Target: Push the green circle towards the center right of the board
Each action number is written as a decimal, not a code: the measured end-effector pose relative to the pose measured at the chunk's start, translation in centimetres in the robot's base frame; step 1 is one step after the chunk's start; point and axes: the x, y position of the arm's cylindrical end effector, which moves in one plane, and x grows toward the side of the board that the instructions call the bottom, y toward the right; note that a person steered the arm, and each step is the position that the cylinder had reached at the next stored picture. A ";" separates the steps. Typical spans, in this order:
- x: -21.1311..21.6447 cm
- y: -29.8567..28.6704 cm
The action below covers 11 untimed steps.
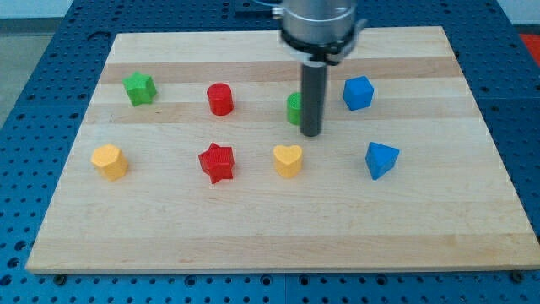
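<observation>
In the camera view, a pale wooden board, the surface, fills most of the frame and rests on a blue perforated table that shows along the edges. The arm comes down from the upper middle of the frame as a silver and black cylinder, ending in a straight dark rod. My tip touches the board slightly right of centre in the upper half. There is no pincer on this arm, so it has no released or clenched state to tell.

The small green circle block sits just to the left of the rod, partly hidden behind it, and appears to touch it; only its left portion shows. It lies above the centre of the board, not yet at the centre right.

Along the upper row, a green star-shaped block stands at the upper left, a red cylinder block lies between it and the green circle, and a blue cube-like block sits just right of the rod.

Along the lower row, from the left of the frame: a yellow many-sided block, a red star-shaped block, a yellow heart-shaped block below my tip, and a blue angular block at the right.
</observation>
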 end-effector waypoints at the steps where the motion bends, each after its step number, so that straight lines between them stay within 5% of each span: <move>1: 0.0 -1.7; 3: -1.4 -10.9; 5: -4.4 -5.6; 7: -0.5 3.3; 11: -1.4 7.2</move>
